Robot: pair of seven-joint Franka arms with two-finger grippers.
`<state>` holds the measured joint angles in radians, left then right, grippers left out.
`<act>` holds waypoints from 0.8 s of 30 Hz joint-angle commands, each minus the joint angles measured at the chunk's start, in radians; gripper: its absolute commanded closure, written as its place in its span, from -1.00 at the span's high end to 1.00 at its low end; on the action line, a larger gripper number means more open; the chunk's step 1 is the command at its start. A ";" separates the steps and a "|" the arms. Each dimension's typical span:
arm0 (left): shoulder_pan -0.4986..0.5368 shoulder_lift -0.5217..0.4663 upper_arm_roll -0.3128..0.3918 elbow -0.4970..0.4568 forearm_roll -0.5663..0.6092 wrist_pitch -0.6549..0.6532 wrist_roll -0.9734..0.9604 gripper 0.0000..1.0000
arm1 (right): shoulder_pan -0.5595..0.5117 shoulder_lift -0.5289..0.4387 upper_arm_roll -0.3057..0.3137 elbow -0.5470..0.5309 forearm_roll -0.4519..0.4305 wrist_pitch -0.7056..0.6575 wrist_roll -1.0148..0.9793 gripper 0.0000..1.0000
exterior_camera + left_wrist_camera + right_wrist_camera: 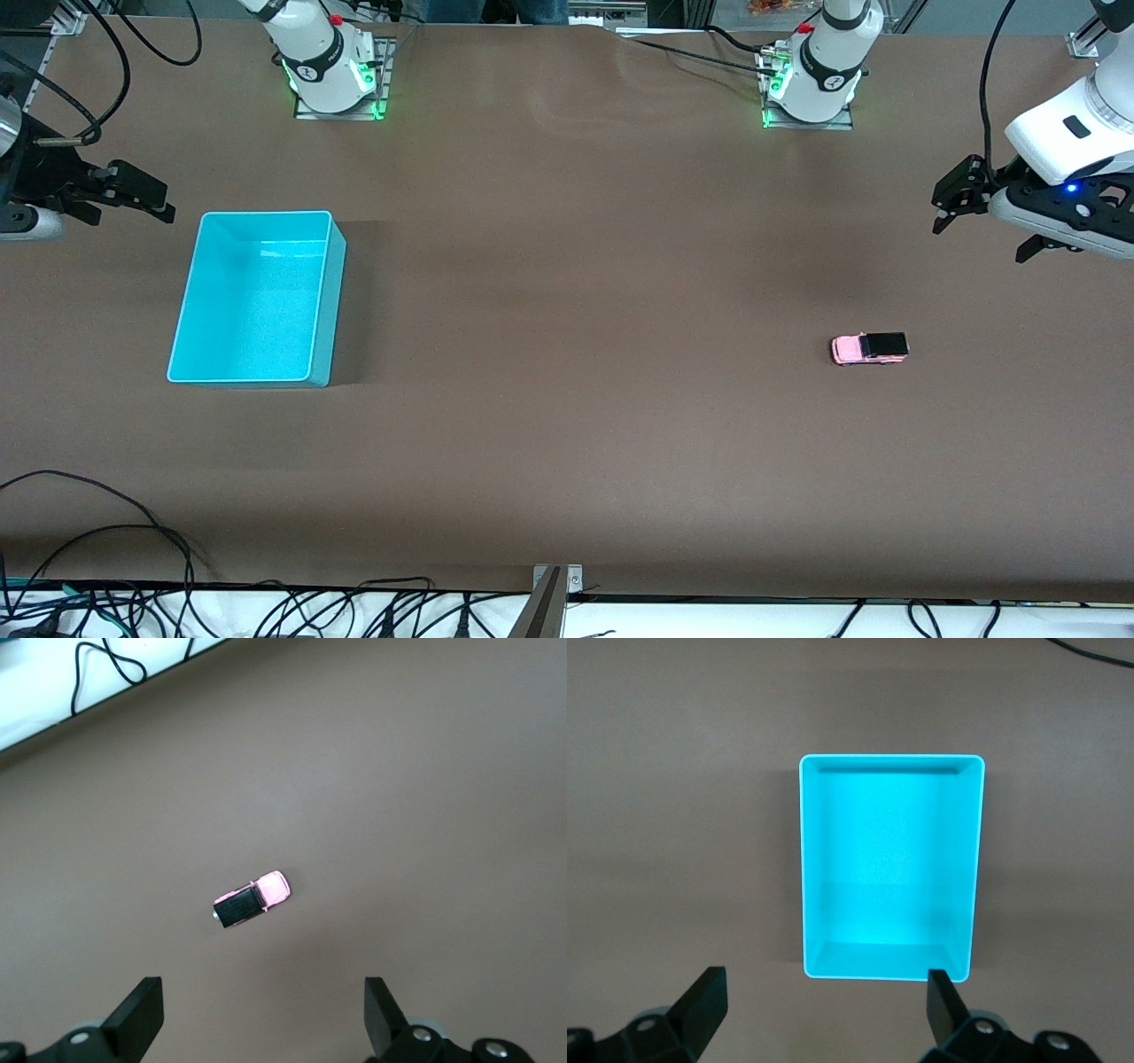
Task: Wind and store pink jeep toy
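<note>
Both arms raised w/ jaws apart, holding nothing. Left gripper (946, 206) up over the surface (567, 425) at the left arm's end; right gripper (146, 199) up at the right arm's end, just beside the turquoise bin (326, 292). Pink jeep toy (869, 348) upright on the surface, nearer the front camera than the left gripper's spot, well apart from its jaws & from the bin. Bin holds nothing

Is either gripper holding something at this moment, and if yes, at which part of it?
Nothing is held. The left gripper and right gripper are open; the pink jeep toy sits alone on the table.
</note>
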<state>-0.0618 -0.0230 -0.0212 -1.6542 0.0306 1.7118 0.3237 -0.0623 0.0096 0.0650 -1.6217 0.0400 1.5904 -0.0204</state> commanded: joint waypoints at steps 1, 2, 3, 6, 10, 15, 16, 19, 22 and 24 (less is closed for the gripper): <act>-0.001 -0.015 0.012 -0.013 -0.041 -0.052 0.011 1.00 | -0.004 0.006 0.002 0.017 -0.006 -0.007 -0.012 1.00; 0.000 -0.015 0.010 -0.013 -0.041 -0.063 0.011 1.00 | -0.004 0.006 0.002 0.017 -0.006 -0.007 -0.012 1.00; 0.002 -0.017 0.009 -0.013 -0.043 -0.070 0.011 1.00 | -0.004 0.006 0.002 0.017 -0.006 -0.007 -0.012 1.00; 0.025 -0.017 -0.009 -0.013 -0.044 -0.075 0.012 1.00 | -0.004 0.006 0.002 0.017 -0.006 -0.006 -0.013 1.00; 0.092 -0.020 -0.078 -0.013 -0.044 -0.074 0.017 1.00 | -0.004 0.006 0.002 0.017 -0.008 -0.007 -0.013 1.00; 0.074 -0.020 -0.083 -0.012 -0.041 -0.074 0.014 1.00 | -0.004 0.006 0.002 0.017 -0.006 -0.006 -0.013 1.00; 0.074 -0.020 -0.083 -0.012 -0.041 -0.072 0.014 1.00 | -0.004 0.006 0.002 0.017 -0.006 -0.006 -0.013 1.00; 0.076 -0.020 -0.079 -0.012 -0.041 -0.072 0.018 1.00 | -0.004 0.006 0.002 0.017 -0.006 -0.006 -0.013 1.00; 0.073 -0.020 -0.075 -0.012 -0.041 -0.072 0.018 1.00 | -0.004 0.006 0.002 0.017 -0.006 -0.006 -0.013 1.00; 0.066 -0.020 -0.072 -0.012 -0.041 -0.072 0.014 1.00 | -0.004 0.006 0.002 0.017 -0.005 -0.006 -0.012 1.00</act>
<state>0.0024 -0.0232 -0.0972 -1.6553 0.0169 1.6472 0.3238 -0.0623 0.0096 0.0650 -1.6217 0.0400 1.5904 -0.0204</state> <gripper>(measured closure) 0.000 0.000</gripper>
